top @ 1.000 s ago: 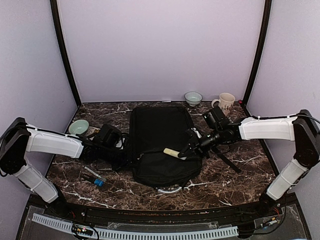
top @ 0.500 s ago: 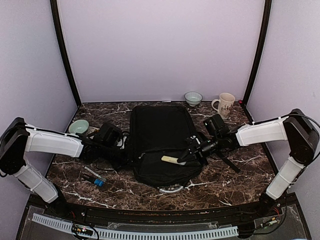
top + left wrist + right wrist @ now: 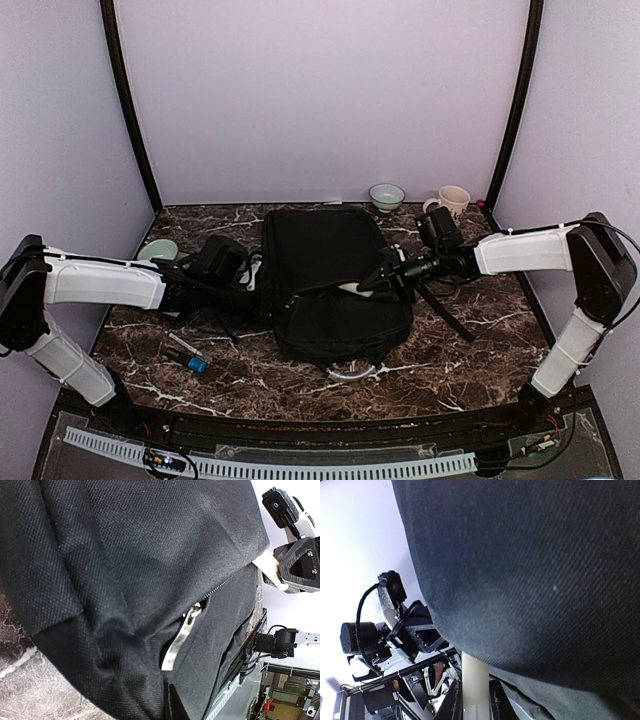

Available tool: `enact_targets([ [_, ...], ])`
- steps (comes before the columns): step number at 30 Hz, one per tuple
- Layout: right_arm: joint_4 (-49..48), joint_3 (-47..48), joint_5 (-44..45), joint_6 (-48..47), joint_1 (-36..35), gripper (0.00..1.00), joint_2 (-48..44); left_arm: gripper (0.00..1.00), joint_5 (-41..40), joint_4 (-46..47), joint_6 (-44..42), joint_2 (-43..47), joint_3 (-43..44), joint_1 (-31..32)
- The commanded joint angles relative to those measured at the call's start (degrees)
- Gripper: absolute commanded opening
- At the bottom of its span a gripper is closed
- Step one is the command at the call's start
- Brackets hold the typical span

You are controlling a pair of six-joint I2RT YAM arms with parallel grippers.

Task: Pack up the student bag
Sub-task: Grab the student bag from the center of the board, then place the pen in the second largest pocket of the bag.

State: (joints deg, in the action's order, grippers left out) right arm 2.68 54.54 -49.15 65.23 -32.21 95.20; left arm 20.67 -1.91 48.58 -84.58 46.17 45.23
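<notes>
The backpack [image 3: 322,250] lies flat mid-table, long axis running away from me. Its near half is bulged up where a zip pocket gapes. A silver-grey loop handle [image 3: 345,373] pokes out at the near end, half tucked under the fabric, and a black strap [image 3: 446,316] trails off to the right. Left wrist cam is nearly all black weave, w/ a metal zip pull [image 3: 181,639] hanging at the slit. I can't see into the pocket, it's just dark.

Right gripper [image 3: 372,284] sits at the bag's right side, clamped on a cream stick [image 3: 475,680]. Right wrist cam shows the stick between both fingers, its far end gone under the fabric, so its full length is cut off. Left gripper [image 3: 258,298] is closed at the bag's left edge, prob. pinching a fold of fabric; its fingertips show at the bottom edge of its own cam's view.

Around the bag: a green bowl [image 3: 155,250] at left, partly behind the left arm. A pale bowl [image 3: 386,196] and a cream mug [image 3: 449,203] stand near each other at back right, the mug partly behind the right wrist. Contents of all three are hidden from this angle, and I can't read anything on the mug. A small blue-tipped tool [image 3: 190,358] lies on the marble table [image 3: 480,350], near-left of the bag and apart from it; too small to identify.
</notes>
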Motion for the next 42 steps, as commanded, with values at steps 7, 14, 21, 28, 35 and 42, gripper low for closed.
enact_targets([
  [7, -8.0, -2.58, 20.41, 0.35, 0.22, 0.0, -4.42, 0.0, 4.58, 1.19, 0.12, 2.37, 9.08, 1.08],
  [14, -12.28, -2.6, 34.28, -5.46, -2.63, 0.0, -5.74, 0.0, 6.8, -1.42, 0.16, 0.29, 16.1, 1.04],
  [21, -8.06, 1.79, 47.59, -14.18, -5.43, 0.07, -5.57, 0.0, 8.45, -3.69, -0.85, -0.39, 18.58, 1.09],
  [28, -5.92, 6.54, 50.12, -18.95, -5.49, 0.18, -3.18, 0.0, 10.75, -6.04, -2.83, -1.19, 17.73, 1.17],
  [35, -6.84, 9.33, 49.05, -22.36, -6.12, 0.43, -1.05, 0.0, 12.08, -6.78, -4.06, -2.34, 18.44, 1.66],
  [42, -2.6, 10.5, 48.05, -27.82, -6.03, 0.48, -5.01, 0.0, 9.54, -8.15, -4.01, -2.12, 19.08, 1.74],
])
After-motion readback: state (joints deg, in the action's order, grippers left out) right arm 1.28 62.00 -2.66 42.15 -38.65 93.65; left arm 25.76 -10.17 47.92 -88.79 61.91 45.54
